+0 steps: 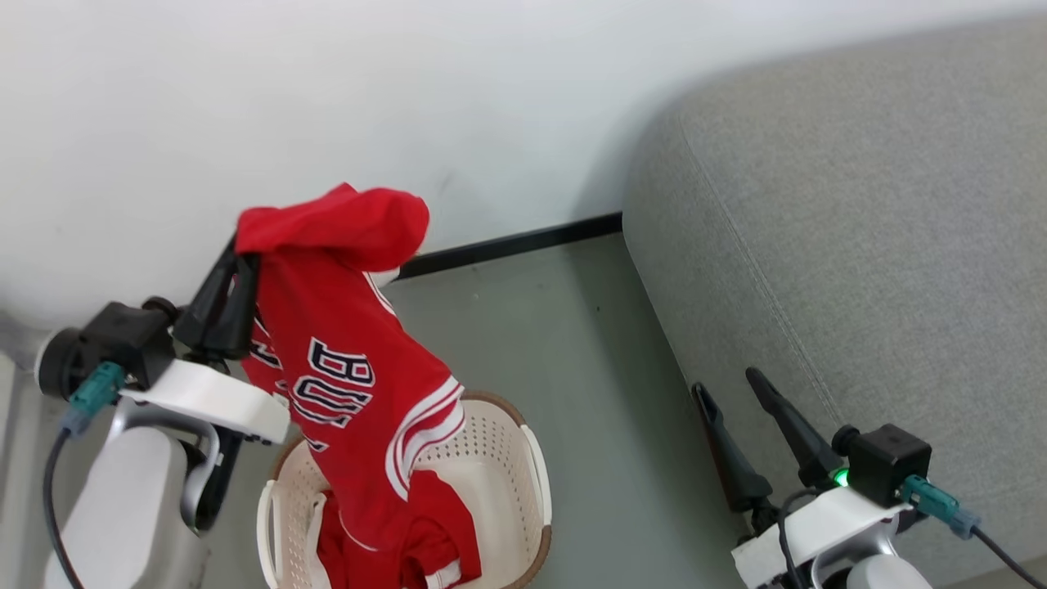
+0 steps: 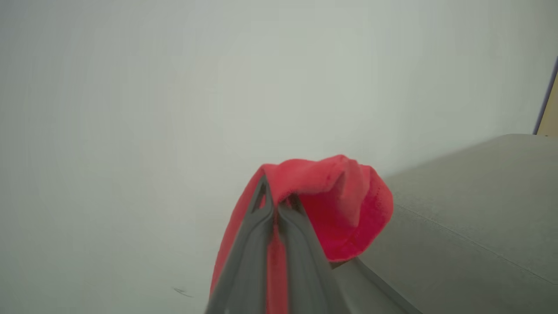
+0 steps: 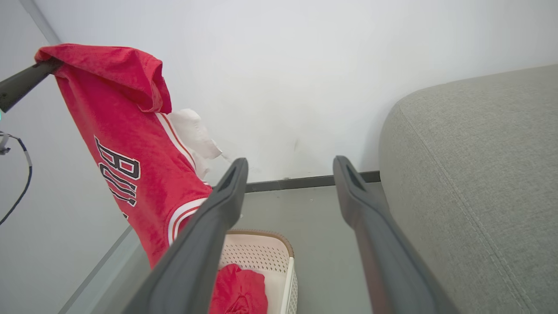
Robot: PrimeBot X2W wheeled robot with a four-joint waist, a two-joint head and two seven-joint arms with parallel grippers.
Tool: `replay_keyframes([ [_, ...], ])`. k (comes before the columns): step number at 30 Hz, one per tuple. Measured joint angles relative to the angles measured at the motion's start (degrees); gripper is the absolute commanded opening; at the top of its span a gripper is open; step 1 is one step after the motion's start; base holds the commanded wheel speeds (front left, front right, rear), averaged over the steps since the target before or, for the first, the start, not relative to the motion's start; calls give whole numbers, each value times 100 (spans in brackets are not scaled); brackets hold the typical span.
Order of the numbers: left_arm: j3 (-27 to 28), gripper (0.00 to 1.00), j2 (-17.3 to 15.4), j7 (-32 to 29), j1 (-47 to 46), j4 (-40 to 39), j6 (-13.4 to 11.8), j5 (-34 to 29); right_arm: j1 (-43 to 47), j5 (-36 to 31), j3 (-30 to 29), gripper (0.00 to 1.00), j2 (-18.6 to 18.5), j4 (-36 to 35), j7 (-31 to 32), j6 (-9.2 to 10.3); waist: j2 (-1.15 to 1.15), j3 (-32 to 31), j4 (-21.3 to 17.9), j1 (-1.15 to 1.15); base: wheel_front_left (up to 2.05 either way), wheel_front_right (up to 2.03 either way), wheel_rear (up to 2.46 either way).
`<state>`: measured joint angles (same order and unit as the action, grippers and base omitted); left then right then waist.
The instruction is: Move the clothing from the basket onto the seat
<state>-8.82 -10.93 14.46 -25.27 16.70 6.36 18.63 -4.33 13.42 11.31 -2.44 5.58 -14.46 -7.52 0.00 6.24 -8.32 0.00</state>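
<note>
My left gripper (image 1: 237, 249) is shut on the red jersey (image 1: 343, 360), which hangs above the basket (image 1: 507, 458) with its black white-edged letters showing; its lower hem still reaches into the basket. In the left wrist view the shut gripper (image 2: 275, 200) pinches a fold of the jersey (image 2: 344, 205). A second red garment (image 3: 239, 292) lies inside the basket (image 3: 279, 248). The grey-green seat (image 1: 859, 229) fills the right side. My right gripper (image 1: 728, 380) stands open with nothing between its fingers, at the seat's front edge; the right wrist view shows that gripper (image 3: 290, 163) and the jersey (image 3: 130, 148).
A white wall (image 1: 327, 98) with a dark baseboard (image 1: 523, 241) runs behind the basket. Grey-green floor (image 1: 556, 343) lies between basket and seat. A cable (image 1: 53, 491) hangs off my left arm.
</note>
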Motion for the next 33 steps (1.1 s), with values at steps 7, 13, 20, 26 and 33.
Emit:
replay_keyframes([
  [7, 2, 0, 222, 0, 325, -122, 0, 19, 211, -2, -2, 100, 0, 62, 0, 0, 0, -327, 135, 0, 0, 0, 0],
  [13, -7, 0, 392, 0, 490, -276, 0, 15, 369, -52, 4, 100, 0, 87, 0, 0, 0, -559, 226, 0, 0, 0, 0],
  [20, -43, 0, 541, 0, 549, -516, 0, -13, 548, -99, 4, 100, 1, 115, 1, 0, 0, -768, 317, 0, 0, 0, 0],
  [26, -118, 0, 590, 0, 572, -770, 1, -67, 596, -99, 64, 100, 1, 109, 1, 0, 0, -893, 381, 0, 0, 0, 0],
  [33, -261, 0, 593, 0, 571, -935, 4, -230, 662, 656, 511, 100, 2, -94, 1, 1, 0, -933, 402, 0, 0, 0, 0],
])
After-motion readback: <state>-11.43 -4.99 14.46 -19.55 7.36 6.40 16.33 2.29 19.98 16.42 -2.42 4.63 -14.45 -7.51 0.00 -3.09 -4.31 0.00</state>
